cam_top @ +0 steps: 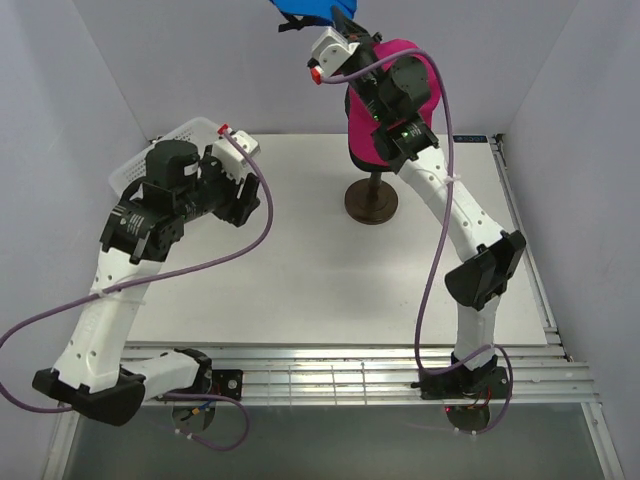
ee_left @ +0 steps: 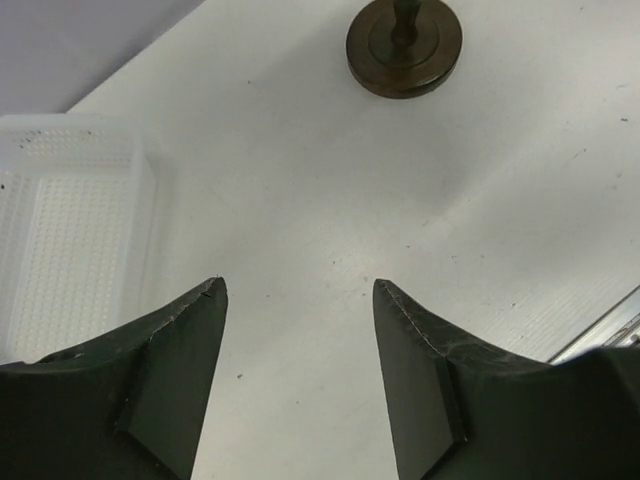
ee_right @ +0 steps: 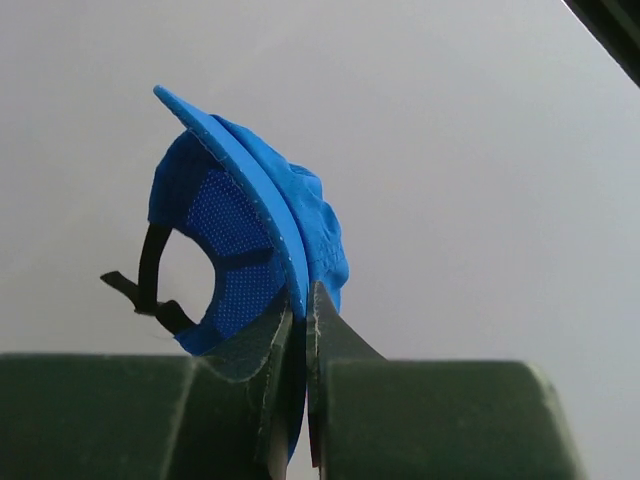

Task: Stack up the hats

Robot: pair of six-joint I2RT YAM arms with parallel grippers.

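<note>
A bright blue hat [ee_right: 250, 240] hangs in the air, and my right gripper [ee_right: 303, 297] is shut on its brim. In the top view that hat [cam_top: 303, 12] is high at the back, partly cut off by the frame's upper edge, with the right gripper [cam_top: 343, 22] raised beside it. Just below it, a magenta hat [cam_top: 360, 120] sits on top of a dark round stand [cam_top: 371, 200], and the right arm crosses in front of it. My left gripper [ee_left: 300, 290] is open over bare table with nothing between its fingers, and it sits at the left [cam_top: 245, 200] by the basket.
A white mesh basket [cam_top: 135, 170] stands at the table's back left corner; its rim [ee_left: 140, 200] is to the left of the left fingers. The stand's round base [ee_left: 404, 45] is ahead of them. Grey walls close in the back and sides.
</note>
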